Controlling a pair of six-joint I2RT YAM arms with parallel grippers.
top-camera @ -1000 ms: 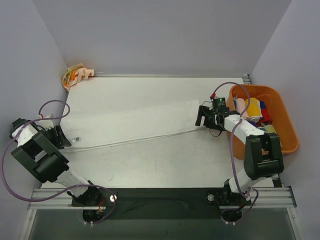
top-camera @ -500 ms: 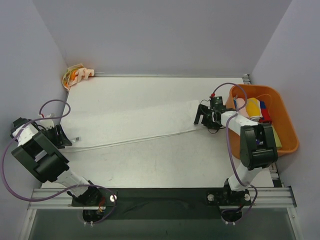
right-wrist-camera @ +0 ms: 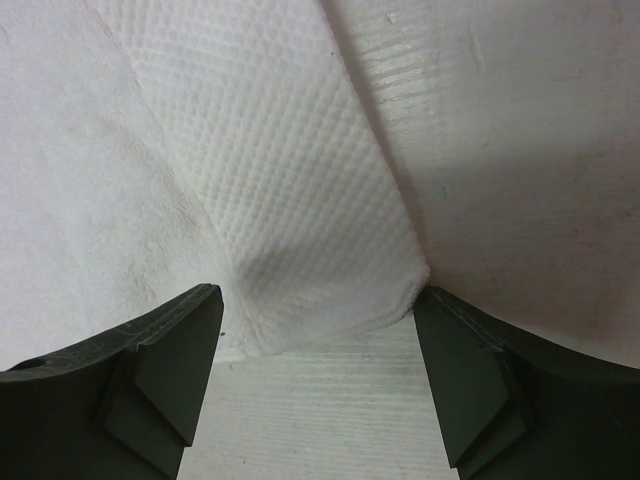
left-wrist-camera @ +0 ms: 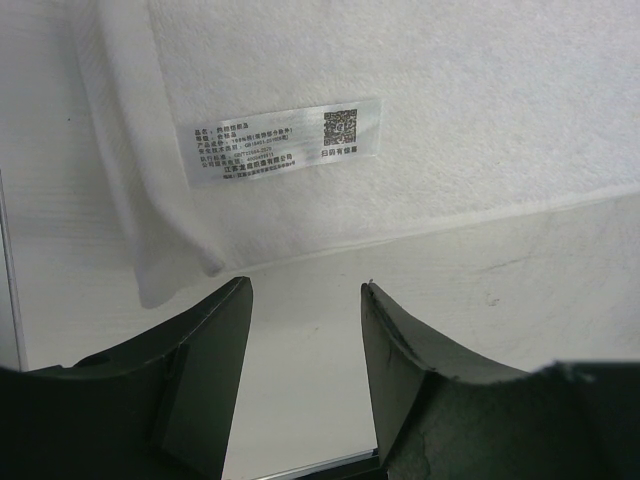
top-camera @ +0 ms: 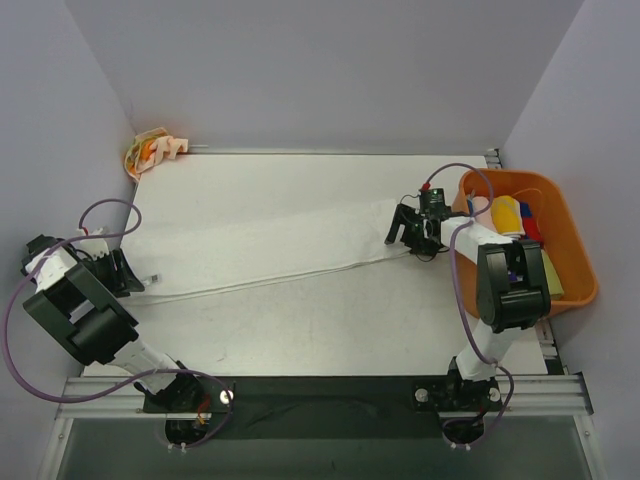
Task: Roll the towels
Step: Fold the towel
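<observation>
I see the white towel [top-camera: 270, 240] flat across the table [top-camera: 330, 320], not yet rolled. Left jaws gape empty at its labelled corner, right jaws wide astride the other end. Rolled towels [top-camera: 508, 215] fill the bin [top-camera: 580, 270]; the cream towel [top-camera: 155, 152] lies far-left.

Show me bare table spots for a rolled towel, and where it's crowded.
Free: the wide near strip of table between the white towel and the arm bases; a narrower strip between that towel and the back wall. Crowded: the right side, right claw beside the orange bin; a blotched towel fills the far-left corner.
</observation>
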